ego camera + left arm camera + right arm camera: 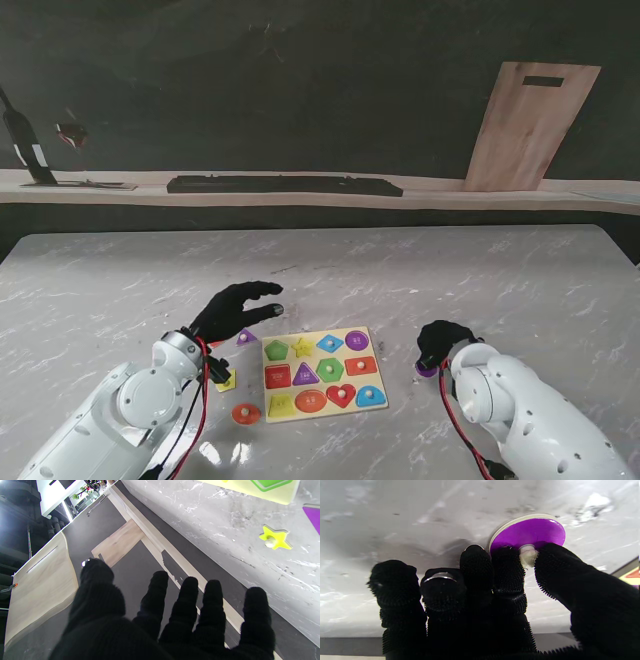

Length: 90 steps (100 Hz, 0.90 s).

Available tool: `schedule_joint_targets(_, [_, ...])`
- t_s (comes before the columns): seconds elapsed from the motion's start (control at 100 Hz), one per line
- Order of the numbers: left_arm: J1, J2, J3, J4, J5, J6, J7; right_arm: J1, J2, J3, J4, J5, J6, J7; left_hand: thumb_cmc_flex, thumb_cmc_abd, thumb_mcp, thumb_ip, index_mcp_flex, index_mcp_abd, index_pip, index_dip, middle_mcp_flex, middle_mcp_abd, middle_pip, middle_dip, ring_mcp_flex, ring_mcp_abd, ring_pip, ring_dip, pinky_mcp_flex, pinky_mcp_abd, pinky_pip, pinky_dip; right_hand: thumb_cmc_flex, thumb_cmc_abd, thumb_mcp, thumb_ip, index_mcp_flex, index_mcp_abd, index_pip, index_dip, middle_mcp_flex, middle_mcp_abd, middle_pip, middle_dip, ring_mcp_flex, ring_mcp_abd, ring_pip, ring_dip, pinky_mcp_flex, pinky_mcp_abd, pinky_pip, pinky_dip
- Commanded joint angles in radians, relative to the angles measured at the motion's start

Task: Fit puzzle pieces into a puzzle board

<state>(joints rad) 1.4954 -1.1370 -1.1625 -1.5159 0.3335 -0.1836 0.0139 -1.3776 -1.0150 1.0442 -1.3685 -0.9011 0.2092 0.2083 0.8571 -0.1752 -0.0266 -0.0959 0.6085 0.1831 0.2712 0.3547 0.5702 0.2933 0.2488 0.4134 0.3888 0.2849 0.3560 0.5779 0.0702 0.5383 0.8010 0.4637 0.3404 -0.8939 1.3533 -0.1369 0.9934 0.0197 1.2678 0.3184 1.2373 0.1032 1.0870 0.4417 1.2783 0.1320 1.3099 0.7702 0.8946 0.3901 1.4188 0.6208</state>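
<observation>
The yellow puzzle board (372, 333) lies on the marble table near me, showing coloured shapes in three rows. My right hand (441, 344) is to the right of the board, thumb and forefinger pinched on the white knob of a purple circle piece (530, 532) that rests against the table. My left hand (235, 308) hovers by the board's far left corner, fingers (186, 597) spread and holding nothing. A yellow star piece (274, 540) lies loose on the marble beyond that hand. A purple triangle piece (246, 338) sits by the board's left edge.
An orange round piece (246, 413) and a yellow piece (228, 380) lie loose left of the board, close to my left wrist. A wooden board (530, 125) leans on the back wall above a ledge holding a long black object (285, 185).
</observation>
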Motion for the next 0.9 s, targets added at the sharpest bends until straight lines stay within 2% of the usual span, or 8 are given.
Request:
schedule_joint_targets(0.0, [0.005,0.0,-0.002,-0.008,0.001,-0.002,0.002,-0.006,-0.022,-0.027,0.012,-0.002,-0.016,0.0,-0.008,0.031,-0.009,0.034,0.021,-0.02,-0.004,0.011,0.01,0.0,-0.001,0.009,0.012,0.008,0.022,0.01,-0.012,-0.167,0.017,-0.001,0.094,-0.033,0.005,0.001,0.033,-0.18,-0.042,-0.02,0.063,0.073,0.034,0.005,0.035,-0.067,0.044,0.001,0.028,0.036,0.056,-0.001])
schedule_joint_targets(0.33, [0.01,0.0,-0.008,-0.013,0.003,-0.002,0.004,0.006,-0.019,-0.057,0.005,-0.035,-0.045,-0.003,-0.007,0.031,-0.009,0.034,0.02,-0.019,-0.005,0.011,0.009,-0.003,-0.001,0.009,0.012,0.008,0.022,0.01,-0.013,-0.167,0.018,-0.001,0.081,0.035,-0.055,-0.034,-0.016,-0.174,-0.065,-0.046,0.014,0.052,0.0,-0.012,0.032,-0.042,-0.056,-0.038,-0.04,0.024,0.023,-0.005])
schedule_joint_targets(0.47, [0.01,0.001,-0.008,-0.012,0.002,-0.003,0.001,-0.002,-0.02,-0.048,0.001,-0.036,-0.058,-0.014,-0.007,0.031,-0.009,0.034,0.021,-0.022,-0.004,0.011,0.01,-0.004,0.0,0.009,0.012,0.007,0.022,0.01,-0.013,-0.166,0.018,-0.001,0.092,0.028,-0.056,-0.035,-0.014,-0.177,-0.06,-0.047,0.016,0.053,0.001,-0.013,0.033,-0.044,-0.062,-0.039,-0.041,0.023,0.021,-0.005])
schedule_joint_targets(0.66, [0.009,0.001,-0.007,-0.011,0.001,-0.002,0.001,-0.01,-0.025,-0.036,-0.007,-0.047,-0.085,-0.064,-0.007,0.031,-0.009,0.034,0.02,-0.02,-0.004,0.011,0.009,-0.004,-0.001,0.009,0.012,0.007,0.022,0.01,-0.013,-0.166,0.018,-0.001,0.097,-0.011,-0.03,-0.018,0.006,-0.2,-0.042,-0.04,0.035,0.051,0.021,-0.007,0.036,-0.065,-0.021,-0.015,-0.015,0.016,0.035,0.0])
schedule_joint_targets(0.89, [0.008,0.0,-0.007,-0.01,0.001,-0.003,0.002,0.01,-0.038,-0.042,-0.015,-0.042,-0.111,-0.132,-0.008,0.032,-0.009,0.034,0.02,-0.022,-0.004,0.011,0.009,-0.003,-0.001,0.009,0.013,0.007,0.022,0.01,-0.013,-0.167,0.017,-0.001,0.095,-0.019,-0.023,-0.01,0.013,-0.206,-0.04,-0.032,0.04,0.05,0.03,-0.003,0.036,-0.076,-0.003,-0.007,-0.004,0.009,0.042,0.003])
